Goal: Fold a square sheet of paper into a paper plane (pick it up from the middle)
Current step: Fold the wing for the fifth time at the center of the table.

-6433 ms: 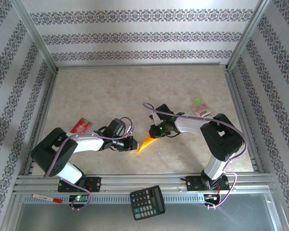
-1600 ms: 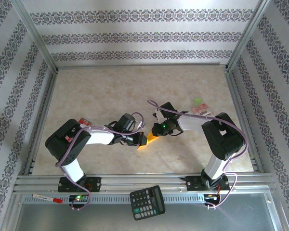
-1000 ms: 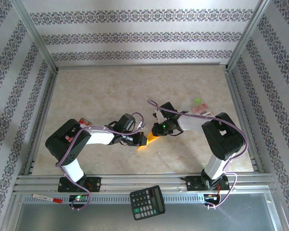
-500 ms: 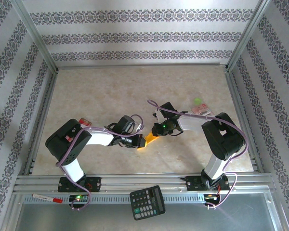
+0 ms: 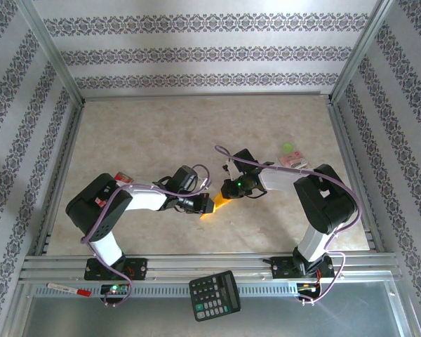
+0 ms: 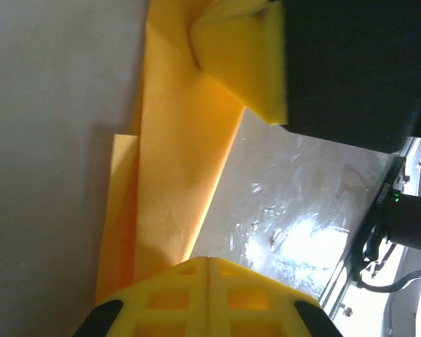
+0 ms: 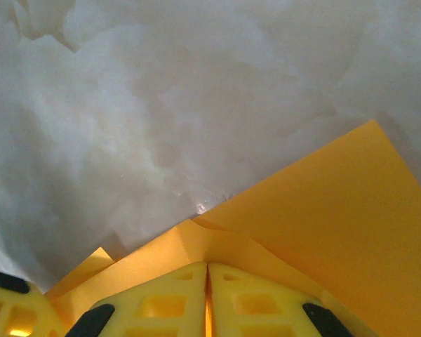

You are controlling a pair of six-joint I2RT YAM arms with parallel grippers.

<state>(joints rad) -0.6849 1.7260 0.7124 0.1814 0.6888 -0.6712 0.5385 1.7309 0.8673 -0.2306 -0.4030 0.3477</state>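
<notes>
The left end effector (image 5: pixel 205 204) is fully closed. Its two yellow fingers (image 6: pixel 196 272) meet along a fine seam right at the lower end of the orange-yellow paper (image 5: pixel 217 204). Whether they pinch a layer or merely press on it cannot be told. The right end effector (image 5: pixel 228 192) is closed too. Its wrist view shows the paper (image 7: pixel 323 210) running into the seam between its fingers (image 7: pixel 193 281), so it appears to grip the upper end. The two tips sit near each other, with the paper bridging them.

The paper is not a flat square. It is a narrow folded strip, low over the middle of the pale marbled counter (image 5: pixel 161 133), slanting from lower left to upper right. In the left wrist view the paper (image 6: pixel 175 175) shows stacked layers whose long edges sit slightly out of line.

The step looks like sharpening a lengthwise fold, with the task well under way. To do it well, one end should be anchored firmly while the other slides along the crease with light, even pressure. Pulling the ends apart could tear such thin paper, and the offset layers should be squared up before pressing.

Further out, a small pink packet (image 5: pixel 293 162) lies beyond the right arm, and a black calculator (image 5: pixel 215 295) rests on the metal rail (image 5: pixel 351 288) at the near edge.
</notes>
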